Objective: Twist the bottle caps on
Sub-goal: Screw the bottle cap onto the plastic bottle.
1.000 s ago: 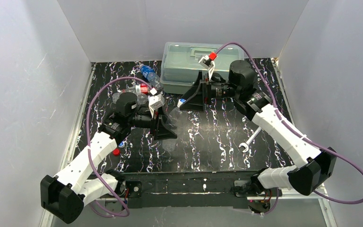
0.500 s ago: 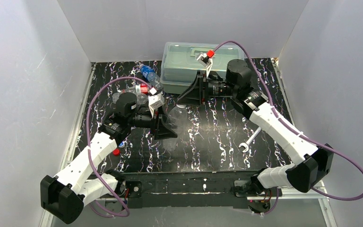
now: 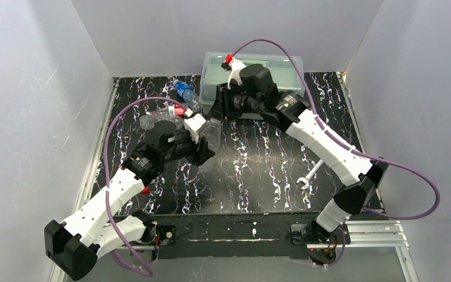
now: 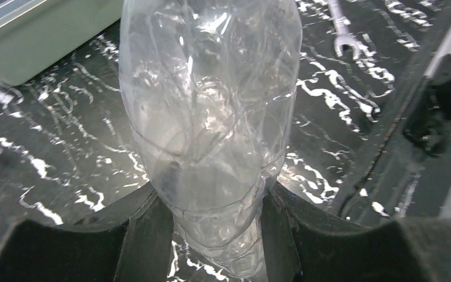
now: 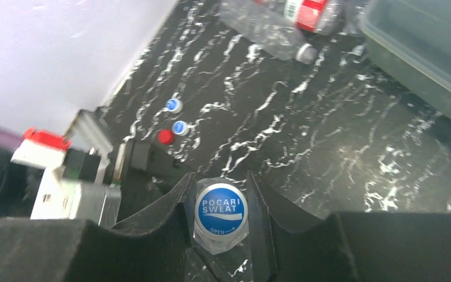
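Crinkled clear bottle [image 4: 211,106] and round cap [image 5: 221,210] over marbled black bench [image 5: 329,135].
Thin creased plastic squeezed in left tool [image 4: 214,235]; glossy blue-and-white disc pinched in right tool [image 5: 220,218].

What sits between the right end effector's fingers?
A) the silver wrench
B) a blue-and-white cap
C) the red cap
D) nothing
B: the right wrist view shows the blue-and-white cap clamped between the fingers of the right end effector, while the red cap lies apart on the table.
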Tool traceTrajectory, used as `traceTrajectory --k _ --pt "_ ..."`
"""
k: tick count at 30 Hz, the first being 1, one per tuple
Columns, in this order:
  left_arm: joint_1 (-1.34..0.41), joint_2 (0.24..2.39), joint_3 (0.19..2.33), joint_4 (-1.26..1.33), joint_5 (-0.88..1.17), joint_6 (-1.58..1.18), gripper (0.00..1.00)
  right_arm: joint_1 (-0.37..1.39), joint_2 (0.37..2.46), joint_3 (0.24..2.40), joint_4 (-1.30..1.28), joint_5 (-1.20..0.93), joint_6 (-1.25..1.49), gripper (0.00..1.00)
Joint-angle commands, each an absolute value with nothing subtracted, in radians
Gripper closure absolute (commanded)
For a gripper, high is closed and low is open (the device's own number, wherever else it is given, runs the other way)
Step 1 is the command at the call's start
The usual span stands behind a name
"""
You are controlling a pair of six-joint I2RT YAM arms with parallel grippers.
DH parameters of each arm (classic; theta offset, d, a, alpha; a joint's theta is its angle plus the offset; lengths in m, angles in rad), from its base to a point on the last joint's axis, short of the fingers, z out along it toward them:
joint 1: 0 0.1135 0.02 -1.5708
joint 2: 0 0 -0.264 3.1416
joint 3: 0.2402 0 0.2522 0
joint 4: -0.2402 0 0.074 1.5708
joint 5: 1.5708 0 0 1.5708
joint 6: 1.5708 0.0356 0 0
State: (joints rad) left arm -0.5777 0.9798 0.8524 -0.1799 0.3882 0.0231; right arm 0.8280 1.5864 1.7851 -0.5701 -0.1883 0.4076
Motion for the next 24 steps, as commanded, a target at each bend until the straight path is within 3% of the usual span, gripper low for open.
traceTrajectory --k 1,4,9,12,18,24 --pt "-0.614 0.988 0.902 -0.131 0.134 0.08 1.0 0.918 1.652 1.876 -0.797 0.074 0.429 0.99" --pt "-0.617 0.984 0.882 -0.117 0.125 0.086 1.0 0.92 1.672 1.915 -0.81 0.091 0.423 0.97" --pt "-0.617 0.968 0.853 -0.135 0.199 0.108 1.0 0.914 1.641 1.912 -0.768 0.079 0.378 0.29" --pt "-0.616 0.957 0.839 -0.161 0.228 0.112 1.0 0.879 1.598 1.884 -0.721 0.029 0.361 0.06" --pt "-0.616 0.911 0.797 -0.174 0.317 0.14 1.0 0.763 1.506 1.796 -0.627 -0.232 0.304 0.02" --pt "-0.606 0.905 0.81 -0.214 0.589 0.179 1.0 0.738 1.428 1.728 -0.598 -0.469 0.168 0.03"
